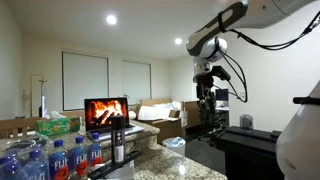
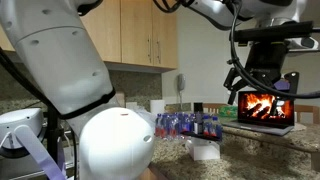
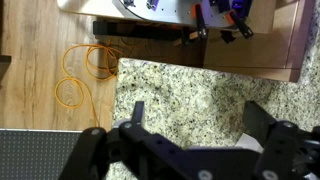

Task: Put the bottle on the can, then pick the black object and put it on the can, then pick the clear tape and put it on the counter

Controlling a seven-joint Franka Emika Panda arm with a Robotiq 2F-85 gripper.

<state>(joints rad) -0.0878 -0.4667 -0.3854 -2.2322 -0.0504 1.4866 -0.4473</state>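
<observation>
At bottom of wrist view, fingers (image 3: 135, 115): two dark pads spread as wide as they go, with nothing between them and nothing touched.
Gripper (image 3: 195, 110): empty and hanging in the air; in an exterior view it sits right of centre (image 1: 207, 97), high above counter level.
Counter (image 3: 170, 80): speckled granite fills the middle of the wrist view under the gap; no task item lies on that patch.
Floor (image 3: 30, 90): wood, left side of the wrist view, with a looped orange cable (image 3: 80, 75).
Bottle (image 1: 118, 138): slim, dark, upright, lower left-centre of an exterior view, just in front of the laptop (image 1: 105, 112) and well apart from the gripper.
Neighbours: water bottles (image 1: 60, 158) crowd the lower left corner, near the bottle.
Black object: flat, at the base of the bottle. Can, tape: cannot be made out in any view.
Step, as judged: first placement not yet begun; the approach to the bottle lies ahead.
Risk 1: a tall, narrow bottle may tip if one pad meets it before the other.
Risk 2: wide-set fingers coming down into a crowded corner may clip a water bottle or the laptop screen.
Risk 3: a can top gives little footing; an off-centre release could topple the bottle.
</observation>
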